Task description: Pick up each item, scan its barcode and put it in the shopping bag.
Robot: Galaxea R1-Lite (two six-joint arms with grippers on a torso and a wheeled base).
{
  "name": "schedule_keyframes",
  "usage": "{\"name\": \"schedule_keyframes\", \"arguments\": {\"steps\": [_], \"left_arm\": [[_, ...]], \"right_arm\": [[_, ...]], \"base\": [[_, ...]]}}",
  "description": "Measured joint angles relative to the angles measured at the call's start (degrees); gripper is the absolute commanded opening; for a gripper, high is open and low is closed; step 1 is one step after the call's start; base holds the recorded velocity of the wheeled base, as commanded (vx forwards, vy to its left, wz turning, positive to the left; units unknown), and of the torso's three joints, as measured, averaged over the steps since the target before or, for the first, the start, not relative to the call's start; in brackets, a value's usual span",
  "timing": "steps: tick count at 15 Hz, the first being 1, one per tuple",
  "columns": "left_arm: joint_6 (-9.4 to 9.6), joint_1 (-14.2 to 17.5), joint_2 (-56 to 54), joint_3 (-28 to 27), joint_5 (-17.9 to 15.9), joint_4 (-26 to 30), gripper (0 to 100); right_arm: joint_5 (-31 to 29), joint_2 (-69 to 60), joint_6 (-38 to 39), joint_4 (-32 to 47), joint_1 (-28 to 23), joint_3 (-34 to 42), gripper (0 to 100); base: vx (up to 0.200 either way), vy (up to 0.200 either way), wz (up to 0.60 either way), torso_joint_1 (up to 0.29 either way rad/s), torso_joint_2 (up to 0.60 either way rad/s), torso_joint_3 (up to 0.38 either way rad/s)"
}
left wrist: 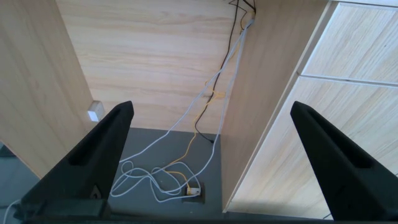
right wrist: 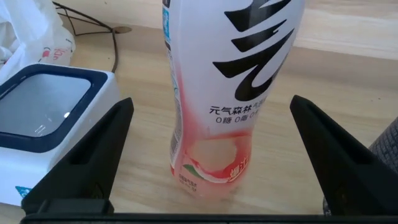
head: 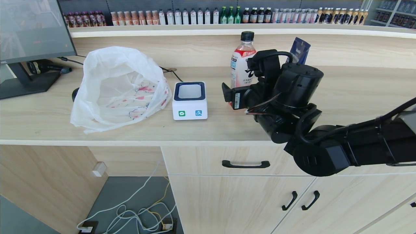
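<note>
A clear drink bottle with a black cap and a pink-and-white label stands upright on the wooden counter. My right gripper is level with its lower half. In the right wrist view the bottle stands between the spread fingers of that gripper, which is open and does not touch it. The white scanner with a blue-rimmed window sits left of the bottle. Further left the white plastic shopping bag lies with its mouth open. My left gripper hangs open below the counter, holding nothing.
A blue packet leans behind my right arm. A monitor on a stand occupies the counter's far left, and a cable runs behind the bag. Bottles line the back shelf. Cables lie on the floor under the counter.
</note>
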Motion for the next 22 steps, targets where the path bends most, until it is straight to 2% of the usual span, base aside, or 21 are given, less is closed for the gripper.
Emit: {"name": "schedule_keyframes", "arguments": {"steps": [4,14,22], "left_arm": [[0.00,0.00,0.00,0.00,0.00,-0.02,100],[0.00,-0.02,0.00,0.00,0.00,-0.02,100],[0.02,0.02,0.00,0.00,0.00,-0.02,100]], "right_arm": [[3.21,1.27,-3.34,-0.13,-1.44,-2.97,100],[3.36,6.21,-2.68,0.51,-1.40,-10.47,100],[3.43,8.17,-2.56,0.55,-1.62,-13.37,100]], "base": [[0.000,0.000,0.00,0.000,0.00,0.000],[0.000,0.000,0.00,0.000,0.00,0.000],[0.000,0.000,0.00,0.000,0.00,0.000]]}}
